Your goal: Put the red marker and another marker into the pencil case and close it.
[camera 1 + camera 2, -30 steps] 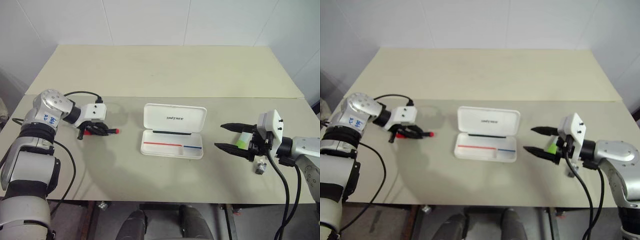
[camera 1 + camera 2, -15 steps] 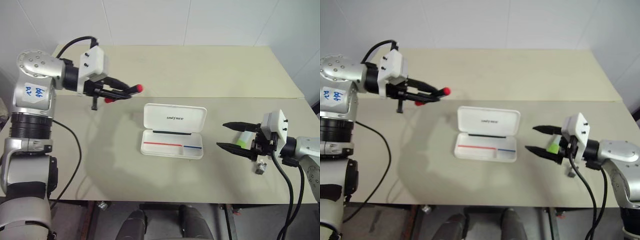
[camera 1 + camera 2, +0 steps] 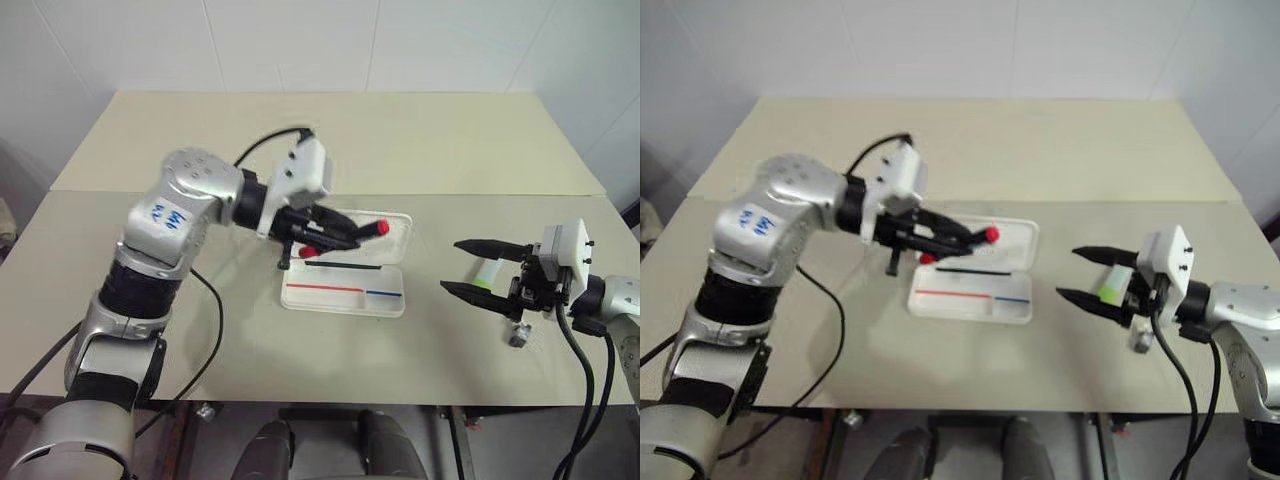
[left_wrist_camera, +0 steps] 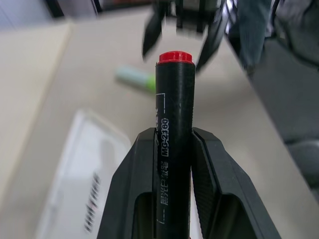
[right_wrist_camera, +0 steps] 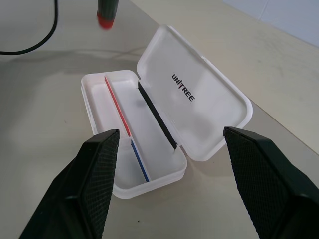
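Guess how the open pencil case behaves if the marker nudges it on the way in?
The pencil case looks like thin hard plastic and holds nothing, so probably light; it may slide on the smooth table. Its lid lies back flat, so tipping seems unlikely. The shell looks stiff, so it shouldn't flex much.

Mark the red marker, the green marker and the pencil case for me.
red marker (image 4: 174, 149), left wrist view, black barrel.
green marker (image 3: 486, 273), left eye view, pale body.
pencil case (image 5: 209, 99), right wrist view, open lid's inside.
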Available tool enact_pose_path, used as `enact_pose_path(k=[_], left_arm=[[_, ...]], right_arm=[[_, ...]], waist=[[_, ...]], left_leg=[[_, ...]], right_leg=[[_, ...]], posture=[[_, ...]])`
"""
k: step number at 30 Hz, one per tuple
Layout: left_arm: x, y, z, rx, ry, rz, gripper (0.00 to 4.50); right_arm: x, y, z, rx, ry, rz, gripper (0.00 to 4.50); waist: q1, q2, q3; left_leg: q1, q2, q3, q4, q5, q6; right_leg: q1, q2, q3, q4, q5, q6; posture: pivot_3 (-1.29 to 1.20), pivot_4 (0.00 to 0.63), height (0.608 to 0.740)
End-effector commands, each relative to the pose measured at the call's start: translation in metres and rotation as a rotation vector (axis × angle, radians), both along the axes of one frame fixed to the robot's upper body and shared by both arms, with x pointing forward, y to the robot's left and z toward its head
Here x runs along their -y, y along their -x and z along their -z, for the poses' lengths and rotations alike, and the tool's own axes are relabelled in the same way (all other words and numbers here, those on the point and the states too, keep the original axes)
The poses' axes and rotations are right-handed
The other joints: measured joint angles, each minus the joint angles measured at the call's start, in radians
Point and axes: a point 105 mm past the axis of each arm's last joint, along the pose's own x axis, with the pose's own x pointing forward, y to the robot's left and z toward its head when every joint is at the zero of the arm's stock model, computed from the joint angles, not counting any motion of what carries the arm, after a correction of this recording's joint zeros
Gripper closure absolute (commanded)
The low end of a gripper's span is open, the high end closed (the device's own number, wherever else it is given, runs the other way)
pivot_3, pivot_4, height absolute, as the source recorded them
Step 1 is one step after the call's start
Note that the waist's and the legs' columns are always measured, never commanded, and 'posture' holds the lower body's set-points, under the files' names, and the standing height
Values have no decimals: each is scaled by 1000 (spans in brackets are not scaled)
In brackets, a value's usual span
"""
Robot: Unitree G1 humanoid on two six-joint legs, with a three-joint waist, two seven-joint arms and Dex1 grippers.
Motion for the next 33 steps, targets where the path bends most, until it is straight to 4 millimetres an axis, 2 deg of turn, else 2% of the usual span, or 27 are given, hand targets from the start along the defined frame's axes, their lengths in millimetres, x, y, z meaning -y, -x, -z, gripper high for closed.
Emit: enact_pose_path(k=[1,9,15,20,22,31,32,33], left_arm=[[5,-12,11,87,-77,-16,3888],[23,-29,42,132,-173,-14,3888],[32,-41,50,167,-201,-28,3888],[41,-42,48,169,-185,-25,3888],[44,-41,49,166,-182,-24,3143],[49,-30,51,128,-161,0,298],[49,-29,50,127,-156,-5,27],[50,-29,49,127,-152,-7,27]], right_arm=[[-1,4,-10,65,-10,20,972],[-2,7,-5,66,-29,63,972],[-1,9,-3,68,-33,92,972],[-1,11,-2,67,-37,106,972],[-1,12,-1,67,-38,109,972],[1,10,-1,63,-35,119,972],[2,9,-1,62,-33,121,972],[2,9,0,61,-31,122,972]], waist=[[1,0,0],[0,0,0],[4,0,0],[2,0,0],[1,0,0],[1,0,0],[1,0,0],[1,0,0]], left_leg=[[0,0,0,0,0,0],[-1,0,0,-2,0,0],[-2,0,0,-2,-1,1],[-2,0,0,-2,-1,1],[-2,0,0,-2,-1,1],[-2,0,0,-1,-1,1],[-2,0,0,-1,-1,1],[-2,0,0,-1,-1,1]], right_leg=[[0,0,0,0,0,0],[0,0,0,-5,0,0],[0,0,0,-6,0,0],[0,-1,0,-6,0,1],[0,-1,0,-6,0,1],[0,0,0,-5,0,1],[0,0,0,-5,0,1],[0,0,0,-5,0,1]], posture=[[0,150,740],[0,150,740],[0,150,740],[0,150,740],[0,150,740],[0,150,740],[0,150,740],[0,150,740]])
